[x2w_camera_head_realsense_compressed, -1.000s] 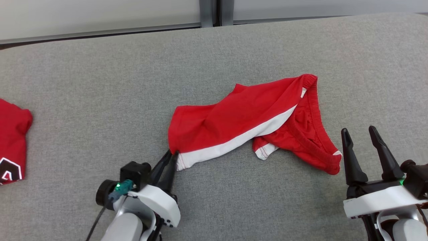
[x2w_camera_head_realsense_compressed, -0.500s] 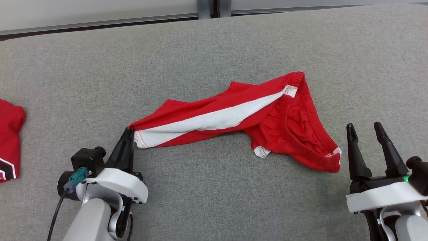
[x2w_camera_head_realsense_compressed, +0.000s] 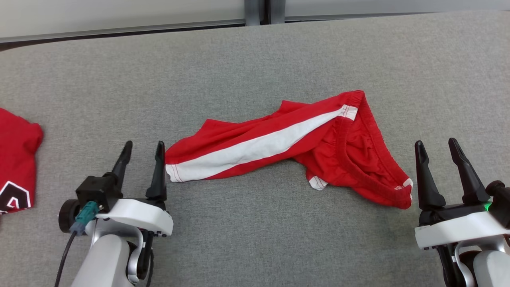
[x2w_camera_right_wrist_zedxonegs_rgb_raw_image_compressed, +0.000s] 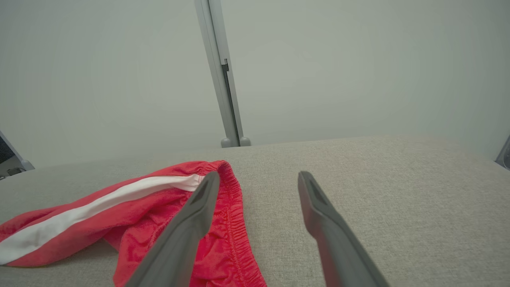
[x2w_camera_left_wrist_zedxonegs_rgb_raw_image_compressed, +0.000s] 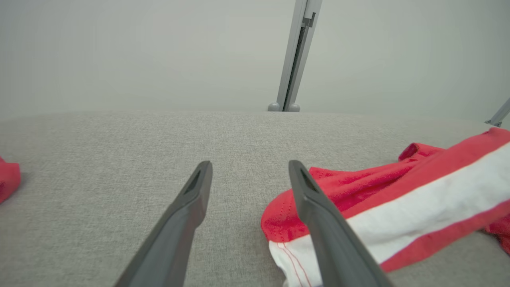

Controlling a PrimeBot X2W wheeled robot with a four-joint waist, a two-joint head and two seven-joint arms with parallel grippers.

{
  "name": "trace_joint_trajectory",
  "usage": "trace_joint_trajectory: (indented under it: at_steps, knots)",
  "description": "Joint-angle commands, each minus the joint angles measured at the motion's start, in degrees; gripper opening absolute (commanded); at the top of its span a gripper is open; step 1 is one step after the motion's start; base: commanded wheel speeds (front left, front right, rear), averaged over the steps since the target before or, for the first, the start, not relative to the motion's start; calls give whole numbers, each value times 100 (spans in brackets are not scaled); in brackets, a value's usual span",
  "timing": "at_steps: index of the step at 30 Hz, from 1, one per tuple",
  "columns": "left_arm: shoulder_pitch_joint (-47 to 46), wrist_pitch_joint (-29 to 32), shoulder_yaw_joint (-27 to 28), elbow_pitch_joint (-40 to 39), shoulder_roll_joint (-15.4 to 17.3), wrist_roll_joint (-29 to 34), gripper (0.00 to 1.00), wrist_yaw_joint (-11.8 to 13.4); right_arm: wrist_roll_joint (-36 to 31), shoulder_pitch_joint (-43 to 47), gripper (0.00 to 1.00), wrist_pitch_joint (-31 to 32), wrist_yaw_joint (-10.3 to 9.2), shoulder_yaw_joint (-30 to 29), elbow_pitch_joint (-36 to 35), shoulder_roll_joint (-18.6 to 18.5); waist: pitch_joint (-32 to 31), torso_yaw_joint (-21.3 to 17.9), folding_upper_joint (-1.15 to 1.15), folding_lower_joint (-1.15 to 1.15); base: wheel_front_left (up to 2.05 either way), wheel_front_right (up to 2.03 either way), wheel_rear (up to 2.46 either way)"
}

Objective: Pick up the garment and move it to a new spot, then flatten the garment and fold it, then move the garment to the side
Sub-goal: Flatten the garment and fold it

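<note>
- Left tool: fingers stand apart with nothing between them. They point away from the robot, low over the table.
- Left arm: the pale forearm comes up from the near left edge and the wrist is held roughly level. A dark cable hangs from a teal connector on its outer side.
- Right tool: fingers stand apart and empty, and they also point away from the robot. The forearm enters at the near right corner.
- Garment: red shorts with a white side stripe lie on the table between the two tools, stretched out lengthwise and still creased.
- The hem end lies just beside the left tool's inner finger; contact cannot be confirmed.
- The bunched elastic waistband end lies just beside the right tool's inner finger.
- Second red garment: it lies at the table's left edge, well apart from the shorts.
</note>
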Motion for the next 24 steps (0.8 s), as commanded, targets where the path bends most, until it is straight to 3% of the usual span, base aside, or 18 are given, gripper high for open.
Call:
trace_joint_trajectory:
  at_steps: [1,9,24]
  knots:
    - [69,-30,80,-152,34,63,100,58,-44,-53,100,-19,0,6,-9,-37,-56,49,0,0,0,0,0]
    - [625,-24,444,-1276,104,563,100,190,-136,148,100,112,0,26,-123,-88,-390,197,0,0,0,0,0]
    - [1289,-26,368,-1218,135,560,100,173,-93,429,100,235,0,149,-245,-61,-704,217,0,0,0,0,0]
